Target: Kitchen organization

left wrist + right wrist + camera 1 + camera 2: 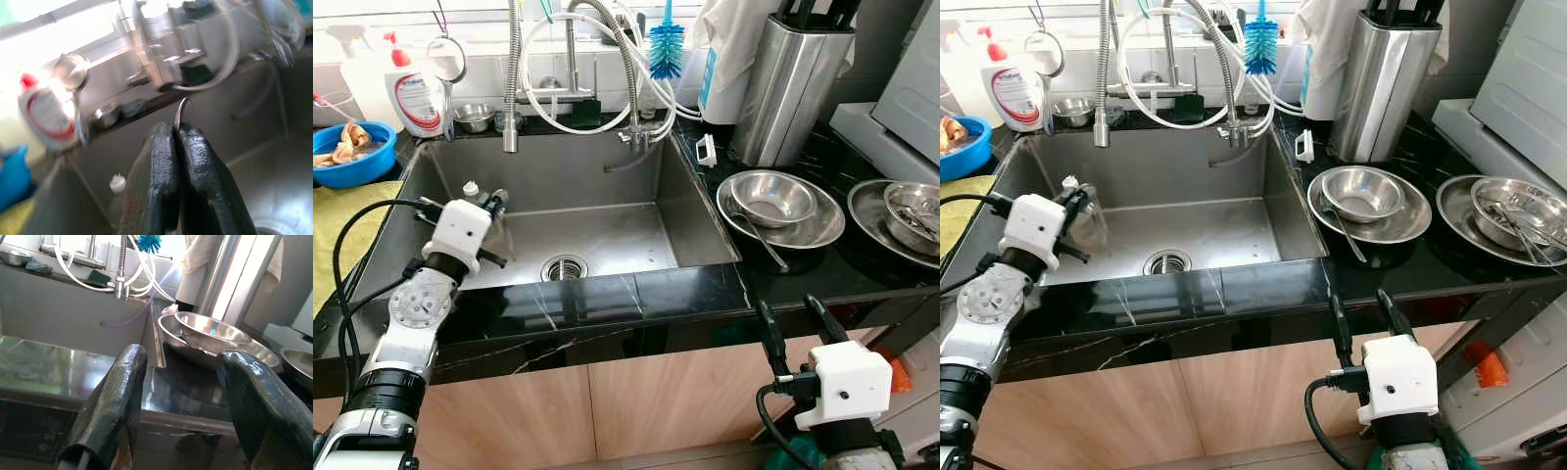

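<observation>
Over the steel sink [607, 220], my left gripper [494, 203] pinched a metal spoon [1087, 220]; my right gripper [795, 323] gaped below its front edge.

Tabletop [607, 299] is showing black with thin white veining. Sink [597, 230] is showing brushed steel grey. Bottle brush [666, 51] is showing bright blue bristles. Soap bottle [416, 93] is showing white with a red cap and red-blue label. Basin [357, 162] is showing blue. Cupboard fronts [636, 401] are showing pale wood grain. Bowls [773, 196] are showing polished silver.

Right tool [171, 401] spread before counter [195, 387], steel bowls [210, 330] beyond.
</observation>
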Tool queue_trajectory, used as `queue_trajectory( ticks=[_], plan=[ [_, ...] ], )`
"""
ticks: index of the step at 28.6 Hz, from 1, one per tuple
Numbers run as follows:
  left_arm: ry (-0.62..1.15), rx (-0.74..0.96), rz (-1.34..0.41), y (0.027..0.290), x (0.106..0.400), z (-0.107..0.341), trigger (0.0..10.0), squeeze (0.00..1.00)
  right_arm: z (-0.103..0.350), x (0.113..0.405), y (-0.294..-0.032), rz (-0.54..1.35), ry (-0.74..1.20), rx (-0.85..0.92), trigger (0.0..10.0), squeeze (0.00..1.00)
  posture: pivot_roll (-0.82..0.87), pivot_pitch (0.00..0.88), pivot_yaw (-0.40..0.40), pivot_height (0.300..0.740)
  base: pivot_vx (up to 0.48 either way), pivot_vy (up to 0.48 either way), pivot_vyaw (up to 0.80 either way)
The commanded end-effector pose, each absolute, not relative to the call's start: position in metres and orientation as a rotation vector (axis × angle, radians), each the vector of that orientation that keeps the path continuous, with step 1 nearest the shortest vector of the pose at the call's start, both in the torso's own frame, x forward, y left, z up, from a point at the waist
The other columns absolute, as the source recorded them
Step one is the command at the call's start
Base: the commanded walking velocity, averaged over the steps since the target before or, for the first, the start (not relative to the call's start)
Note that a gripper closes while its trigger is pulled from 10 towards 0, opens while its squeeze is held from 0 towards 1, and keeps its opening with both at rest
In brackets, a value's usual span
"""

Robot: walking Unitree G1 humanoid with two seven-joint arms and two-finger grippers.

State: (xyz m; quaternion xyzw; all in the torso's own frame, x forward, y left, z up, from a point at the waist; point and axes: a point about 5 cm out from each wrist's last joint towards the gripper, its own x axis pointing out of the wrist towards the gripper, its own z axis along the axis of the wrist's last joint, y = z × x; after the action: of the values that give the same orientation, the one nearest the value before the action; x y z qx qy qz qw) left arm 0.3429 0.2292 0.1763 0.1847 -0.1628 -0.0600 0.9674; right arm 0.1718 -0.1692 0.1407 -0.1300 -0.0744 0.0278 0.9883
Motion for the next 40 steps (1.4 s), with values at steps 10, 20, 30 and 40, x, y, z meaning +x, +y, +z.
queue_trajectory(
  ticks=[10,20,30,40],
  plan=[
    [-0.304,0.188,-0.087,0.225,0.354,0.183,10.0,0.0,0.147,0.176,-0.169,0.04,-0.181,-0.258,10.0,0.0,-0.08,0.0,-0.017,0.74,0.0,0.0,0.0],
    [-0.283,0.198,-0.054,0.229,0.352,0.179,10.0,0.0,0.148,0.179,-0.169,0.035,-0.188,-0.252,10.0,0.0,-0.08,0.0,-0.017,0.74,0.0,0.0,0.0],
    [-0.265,0.218,-0.07,0.228,0.352,0.176,10.0,0.95,0.147,0.181,-0.169,0.04,-0.185,-0.249,10.0,0.0,-0.08,0.0,-0.018,0.74,0.0,0.0,0.0],
    [-0.264,0.224,-0.079,0.226,0.351,0.175,10.0,1.0,0.149,0.185,-0.168,0.038,-0.194,-0.246,10.0,0.0,-0.08,0.0,-0.019,0.74,0.0,0.0,0.0]
  ],
)
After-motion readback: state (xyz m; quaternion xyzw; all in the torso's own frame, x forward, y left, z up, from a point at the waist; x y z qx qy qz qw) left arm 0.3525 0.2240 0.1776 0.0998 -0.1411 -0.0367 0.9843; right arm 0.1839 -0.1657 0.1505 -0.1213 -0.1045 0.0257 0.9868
